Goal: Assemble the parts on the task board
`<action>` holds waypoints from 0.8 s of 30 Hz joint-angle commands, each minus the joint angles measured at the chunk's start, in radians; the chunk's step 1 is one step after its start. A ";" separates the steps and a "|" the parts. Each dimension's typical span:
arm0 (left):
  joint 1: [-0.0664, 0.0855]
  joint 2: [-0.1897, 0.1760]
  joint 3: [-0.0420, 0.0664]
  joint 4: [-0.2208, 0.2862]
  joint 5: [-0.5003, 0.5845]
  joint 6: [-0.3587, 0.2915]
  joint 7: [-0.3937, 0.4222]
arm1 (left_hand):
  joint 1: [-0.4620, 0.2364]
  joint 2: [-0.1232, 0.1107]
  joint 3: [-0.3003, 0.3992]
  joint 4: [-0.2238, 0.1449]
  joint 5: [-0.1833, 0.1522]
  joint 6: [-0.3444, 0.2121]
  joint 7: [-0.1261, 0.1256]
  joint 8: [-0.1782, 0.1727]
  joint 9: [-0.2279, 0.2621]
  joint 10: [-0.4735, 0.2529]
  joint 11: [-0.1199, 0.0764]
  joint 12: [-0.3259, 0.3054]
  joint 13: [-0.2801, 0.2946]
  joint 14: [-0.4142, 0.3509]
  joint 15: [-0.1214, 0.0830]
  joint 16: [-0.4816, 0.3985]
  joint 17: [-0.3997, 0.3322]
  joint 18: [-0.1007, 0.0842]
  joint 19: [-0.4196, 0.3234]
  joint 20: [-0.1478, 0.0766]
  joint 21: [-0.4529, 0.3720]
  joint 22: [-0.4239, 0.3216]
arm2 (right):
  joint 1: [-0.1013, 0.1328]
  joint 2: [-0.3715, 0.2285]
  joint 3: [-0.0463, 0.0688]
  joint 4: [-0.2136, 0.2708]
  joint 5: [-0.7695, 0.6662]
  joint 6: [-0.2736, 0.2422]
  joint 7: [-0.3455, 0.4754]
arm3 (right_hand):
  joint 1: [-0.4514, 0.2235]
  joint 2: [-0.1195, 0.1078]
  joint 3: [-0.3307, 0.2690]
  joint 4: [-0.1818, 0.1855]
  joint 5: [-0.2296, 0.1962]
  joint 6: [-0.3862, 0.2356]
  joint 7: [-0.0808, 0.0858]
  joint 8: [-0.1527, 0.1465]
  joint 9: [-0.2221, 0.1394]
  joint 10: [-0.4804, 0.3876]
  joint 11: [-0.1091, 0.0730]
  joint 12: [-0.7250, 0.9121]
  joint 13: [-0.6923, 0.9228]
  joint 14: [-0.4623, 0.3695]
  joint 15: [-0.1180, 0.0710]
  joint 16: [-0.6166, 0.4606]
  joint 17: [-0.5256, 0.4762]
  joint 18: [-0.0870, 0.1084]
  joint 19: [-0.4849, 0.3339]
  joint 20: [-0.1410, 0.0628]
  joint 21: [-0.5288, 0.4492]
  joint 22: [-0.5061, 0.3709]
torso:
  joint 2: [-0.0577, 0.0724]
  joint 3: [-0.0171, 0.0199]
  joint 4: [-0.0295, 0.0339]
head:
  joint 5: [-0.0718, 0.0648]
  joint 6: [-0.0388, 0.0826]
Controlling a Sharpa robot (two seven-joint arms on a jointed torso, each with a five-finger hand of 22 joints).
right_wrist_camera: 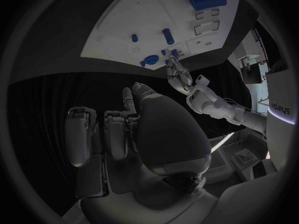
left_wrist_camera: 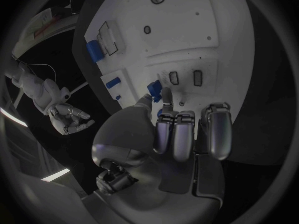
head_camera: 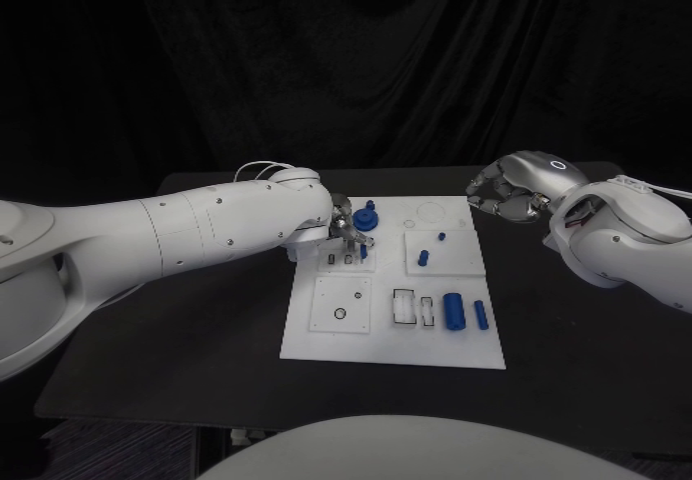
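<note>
The white task board [head_camera: 389,345] lies mid-table. My left hand [head_camera: 346,232] hovers over its far left corner, thumb and a finger pinching a small blue part [left_wrist_camera: 151,88] above two small slots [left_wrist_camera: 174,77]. A blue gear-like part [head_camera: 365,215] stands just beyond the hand. A blue peg [head_camera: 424,258] and a smaller peg [head_camera: 441,237] stand on the far right plate. A thick blue cylinder [head_camera: 454,311] and a slim one [head_camera: 480,315] lie at the near right. My right hand [head_camera: 505,195] hangs past the board's far right corner, fingers curled in, holding nothing.
Two white blocks [head_camera: 405,305] sit in slots beside the thick cylinder. A square plate with a round hole [head_camera: 340,313] lies at the board's near left. Black table [head_camera: 188,340] surrounds the board on both sides.
</note>
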 commanded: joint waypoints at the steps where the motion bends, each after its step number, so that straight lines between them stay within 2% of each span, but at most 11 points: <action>1: -0.005 0.005 0.001 -0.002 0.002 -0.014 0.027 | -0.008 -0.003 0.006 -0.001 0.005 -0.005 -0.001 -0.006 0.002 0.106 -0.004 0.003 0.263 0.104 -0.005 0.003 0.263 -0.010 -0.005 0.001 -0.005 -0.002 | -0.003 0.001 0.001 -0.002 0.004 0.008 -0.012 | 0.012 -0.001 0.008 0.000 0.005 0.008 0.000 -0.001 -0.002 0.091 0.008 -0.005 0.247 0.099 0.005 -0.007 0.239 -0.002 0.067 0.006 -0.004 0.235 | 0.000 0.0001 0.0009 | -0.003 0.000; 7: -0.009 0.011 0.001 -0.007 0.002 -0.012 0.033 | -0.008 -0.004 0.008 -0.003 0.006 -0.004 -0.001 -0.011 0.003 0.106 -0.003 0.003 0.263 0.104 -0.005 0.003 0.263 -0.009 -0.007 0.001 -0.007 -0.004 | -0.005 0.001 0.001 -0.003 0.005 0.008 -0.011 | 0.012 -0.001 0.009 0.000 0.007 0.008 0.000 -0.001 -0.002 0.089 0.008 -0.006 0.246 0.098 0.006 -0.009 0.238 -0.002 0.066 0.006 -0.005 0.234 | 0.000 0.0007 -0.0028 | -0.003 0.000; 11: -0.011 0.014 0.001 -0.010 0.002 -0.010 0.036 | -0.007 -0.004 0.009 -0.003 0.007 -0.003 -0.001 -0.012 0.004 0.106 -0.003 0.003 0.263 0.104 -0.005 0.003 0.263 -0.009 -0.008 0.001 -0.008 -0.006 | -0.005 0.001 0.001 -0.003 0.005 0.009 -0.012 | 0.013 -0.001 0.010 -0.001 0.009 0.009 0.000 -0.001 -0.002 0.088 0.008 -0.007 0.244 0.098 0.006 -0.010 0.236 -0.002 0.066 0.007 -0.007 0.234 | 0.000 0.0000 -0.0001 | -0.006 0.000; 17: -0.014 0.017 0.001 -0.015 0.002 -0.006 0.038 | -0.005 -0.003 0.014 -0.007 0.011 -0.001 -0.001 -0.020 0.007 0.106 -0.002 0.003 0.263 0.104 -0.004 0.003 0.263 -0.008 -0.009 0.002 -0.010 -0.008 | -0.006 0.002 0.001 -0.004 0.005 0.012 -0.012 | 0.013 -0.001 0.011 -0.002 0.010 0.009 0.001 -0.002 -0.003 0.086 0.009 -0.008 0.243 0.098 0.006 -0.011 0.236 -0.002 0.066 0.007 -0.007 0.234 | 0.000 -0.0010 -0.0001 | -0.007 0.000; 22: -0.015 0.019 0.001 -0.018 0.002 -0.004 0.040 | -0.004 -0.004 0.022 -0.012 0.026 0.003 0.000 -0.034 0.012 0.106 -0.002 0.003 0.263 0.104 -0.003 0.003 0.263 -0.008 -0.010 0.003 -0.012 -0.008 | -0.006 0.003 0.001 -0.005 0.005 0.015 -0.013 | 0.014 -0.001 0.012 -0.002 0.011 0.009 0.001 -0.002 -0.003 0.083 0.009 -0.010 0.240 0.098 0.006 -0.012 0.235 -0.001 0.065 0.007 -0.008 0.233 | -0.001 -0.0011 0.0000 | -0.007 0.000; 24: -0.016 0.020 0.001 -0.019 0.002 -0.002 0.040 | -0.004 -0.005 0.028 -0.015 0.043 0.006 0.000 -0.043 0.017 0.106 -0.002 0.003 0.263 0.104 -0.003 0.003 0.263 -0.008 -0.009 0.003 -0.012 -0.006 | -0.007 0.004 0.001 -0.005 0.005 0.017 -0.013 | 0.014 -0.001 0.012 -0.002 0.011 0.009 0.001 -0.002 -0.003 0.083 0.009 -0.010 0.240 0.098 0.006 -0.012 0.235 -0.001 0.065 0.007 -0.008 0.233 | -0.001 -0.0013 0.0010 | -0.008 0.000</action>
